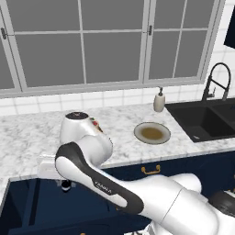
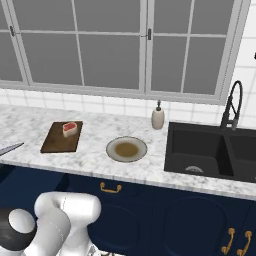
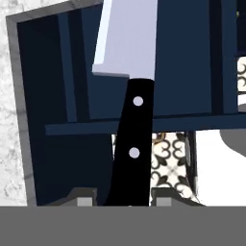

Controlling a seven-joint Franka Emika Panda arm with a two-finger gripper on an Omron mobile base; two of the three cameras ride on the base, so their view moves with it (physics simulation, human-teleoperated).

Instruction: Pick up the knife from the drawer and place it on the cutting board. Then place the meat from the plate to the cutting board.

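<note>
Hand view: claw [image 3: 126,202] closed on the knife [image 3: 130,110], gripping the butt end of the black handle between the two tips. Knife's long axis runs straight out from the claw toward 12 o'clock, silver blade leading. Open drawer [image 3: 57,129] sits below it, so the knife looks lifted clear, though I can't confirm the gap.

Right base view: a blade tip pokes in at the frame's 9 o'clock edge, probably the knife. Board [image 2: 61,137] lies just beyond it toward 2 o'clock, up on the surface [image 2: 90,160]. Board's long axis runs front-to-back. Meat [image 2: 70,128] already sits at the board's far end, so the near end is the free landing zone. Plate [image 2: 126,149] at the board's 3 o'clock, bare.

Next move, my read: carry the knife up and toward 2 o'clock, then set it on the near half, clear of the meat.
</note>
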